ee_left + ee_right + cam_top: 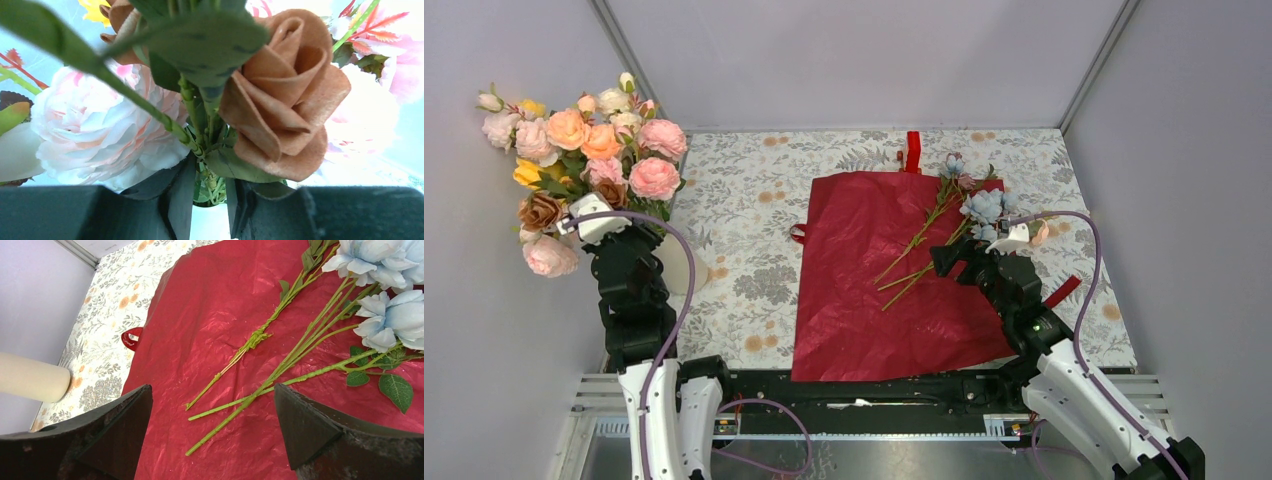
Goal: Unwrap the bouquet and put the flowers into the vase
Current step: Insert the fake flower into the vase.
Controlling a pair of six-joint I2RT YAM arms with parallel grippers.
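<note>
Floral tablecloth [744, 220]; flowers [982, 208] on red paper [864, 300].

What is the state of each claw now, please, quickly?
Left claw: around the stems of the large rose bunch; gripping or not cannot be told.
Right claw: open, holding nothing.

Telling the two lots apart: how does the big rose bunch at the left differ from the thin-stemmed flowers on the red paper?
The rose bunch is raised up at the left; the thin-stemmed flowers lie flat on the red paper. The rose bunch is peach, pink and yellow; the thin-stemmed flowers are mostly pale blue. The rose bunch is dense; the thin-stemmed flowers are few and fanned out. Both have green stems.
</note>
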